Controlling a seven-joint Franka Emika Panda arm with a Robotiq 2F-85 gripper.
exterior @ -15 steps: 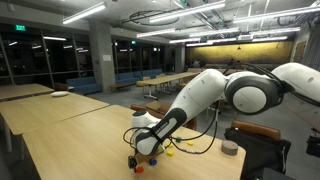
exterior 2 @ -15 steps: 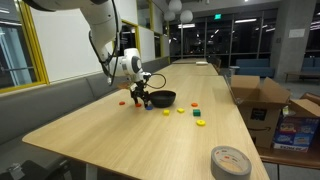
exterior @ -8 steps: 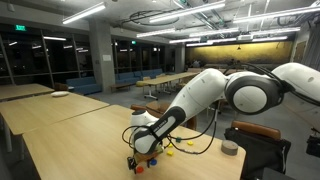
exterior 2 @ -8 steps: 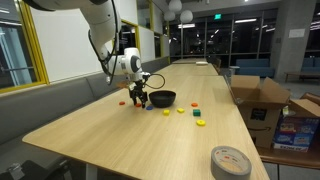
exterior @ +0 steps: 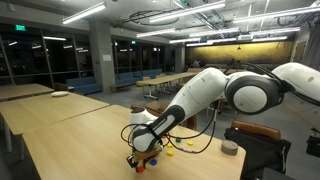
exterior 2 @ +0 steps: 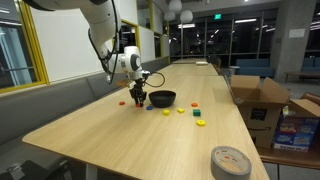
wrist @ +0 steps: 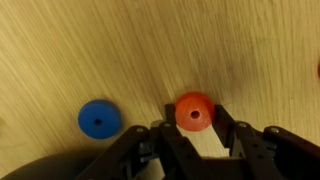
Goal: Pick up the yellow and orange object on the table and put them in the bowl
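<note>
1. Dim office hall with ceiling strip lights and dark windows; a long wooden table point(exterior 2: 95, 140) carries everything.
2. Seen from the wrist, the pincer point(wrist: 193, 122) is low over the tabletop, with one finger on each side of the orange piece point(wrist: 194, 108).
3. Both fingers point(wrist: 222, 125) sit right at the piece's sides. They press on it, not merely flank it.
4. A blue piece point(wrist: 99, 118) lies just beside the orange one on the bare wood, and the two do not touch.
5. In an exterior view the black bowl point(exterior 2: 163, 98) stands upright toward the table's far end, just beside the pincer.
6. Three yellow pieces point(exterior 2: 201, 123) and a green piece point(exterior 2: 197, 111) lie past the bowl, toward the long edge facing the cardboard box point(exterior 2: 258, 100).
7. A grey tape roll point(exterior 2: 231, 160) lies flat by the near corner, well apart from the rest.
</note>
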